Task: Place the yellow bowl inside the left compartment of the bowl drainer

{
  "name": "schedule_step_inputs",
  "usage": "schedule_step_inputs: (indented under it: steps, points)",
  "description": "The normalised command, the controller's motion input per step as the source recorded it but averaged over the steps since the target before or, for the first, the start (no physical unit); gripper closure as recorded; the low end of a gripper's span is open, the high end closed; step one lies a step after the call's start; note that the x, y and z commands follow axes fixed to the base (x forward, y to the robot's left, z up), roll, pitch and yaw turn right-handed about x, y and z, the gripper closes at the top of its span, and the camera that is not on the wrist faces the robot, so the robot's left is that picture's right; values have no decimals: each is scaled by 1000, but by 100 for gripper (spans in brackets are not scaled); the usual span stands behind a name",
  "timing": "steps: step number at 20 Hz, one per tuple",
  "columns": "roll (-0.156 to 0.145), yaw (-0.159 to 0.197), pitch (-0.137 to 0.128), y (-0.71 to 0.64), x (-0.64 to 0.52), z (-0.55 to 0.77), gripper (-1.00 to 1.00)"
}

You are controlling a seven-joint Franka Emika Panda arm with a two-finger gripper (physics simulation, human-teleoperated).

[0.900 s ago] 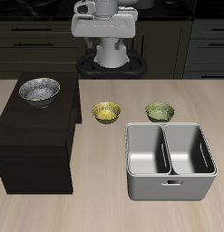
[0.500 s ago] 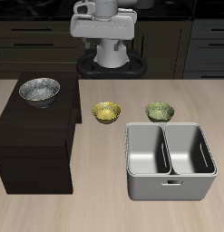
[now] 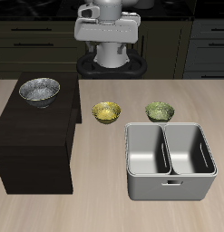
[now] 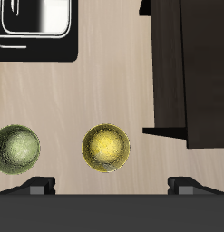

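Yellow bowl [image 4: 106, 147]: on the table [image 3: 104, 204], apart from the green bowl [image 4: 15, 149], behind and to the left of the bowl drainer [image 3: 170, 161].
Claw [image 4: 109, 188]: fingers spread, holding nothing, high above the table.
Key relation: bowl lies almost straight below the claw, between the fingertips' line.
Axis: round bowl, none.
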Motion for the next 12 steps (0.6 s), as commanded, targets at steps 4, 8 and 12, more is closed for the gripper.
schedule_step_inputs:
  steps: [4, 8, 12]
  points:
    - [1, 6, 9, 90, 9, -233, -100]
    - [12, -22, 26, 196, -37, -467, -100]
    - [12, -1, -53, 203, -178, -307, -100]
